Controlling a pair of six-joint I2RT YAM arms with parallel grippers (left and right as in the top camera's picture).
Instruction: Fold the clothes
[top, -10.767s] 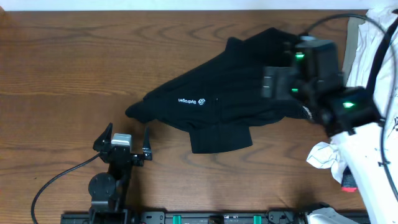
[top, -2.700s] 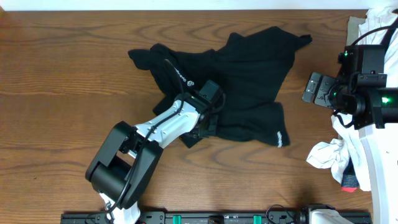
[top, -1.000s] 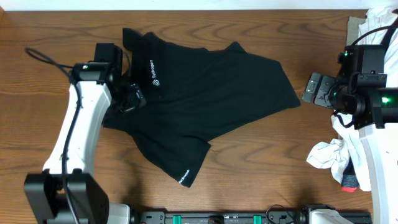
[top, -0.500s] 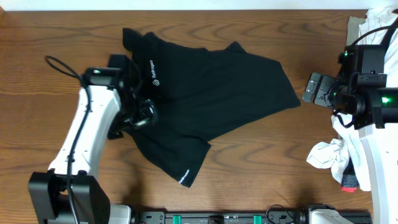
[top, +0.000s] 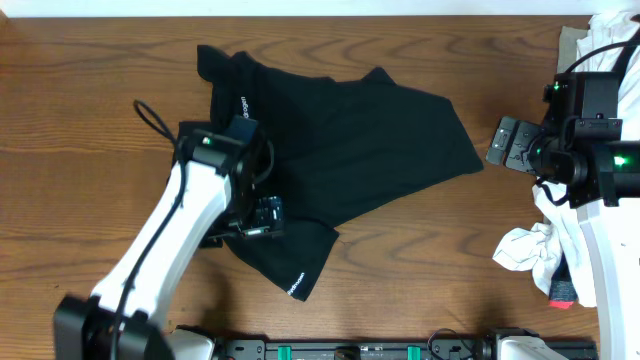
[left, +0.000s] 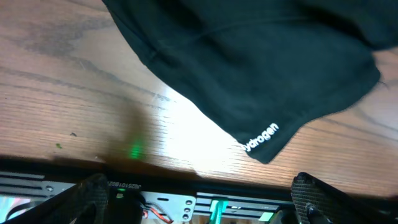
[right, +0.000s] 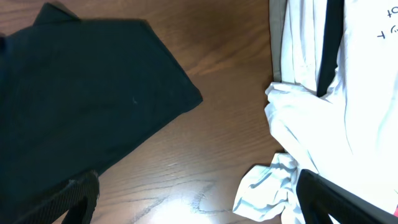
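On dark wood-grain table (top: 80, 90), lying spread mostly flat: the clothes (top: 370, 130), sitting directly beneath and ahead of left gripper (top: 262, 216). Hovering there with jaws standing wide, gripping nothing. From the left wrist, showing the lettered hem corner (left: 260, 135) just ahead of the fingertips (left: 93, 190), roughly between the 2 of them and resting on the wood. Waiting off at the far side: right gripper (top: 503, 145), likewise spread wide and holding nothing, with the garment's nearest corner just beside it but apart, and the white garments (right: 323, 93) piled on its other side.

Probably lining up on that lettered flap for the 1st fold. Doing it well likely meaning:

- Coming down at the very edge of the hem rather than mid-cloth, sliding 1 finger under and pressing the other on top.
- Closing only with fabric sitting fully between the pads.
- Lifting just clear of the table, then carrying the flap away from the gripper's present spot and over the garment's body.
- Watching for dragging, soft cloth on smooth wood likely sliding as 1 piece.
- Possibly bringing the right gripper in for pinning the corner nearest it, while keeping well clear of the white pile.
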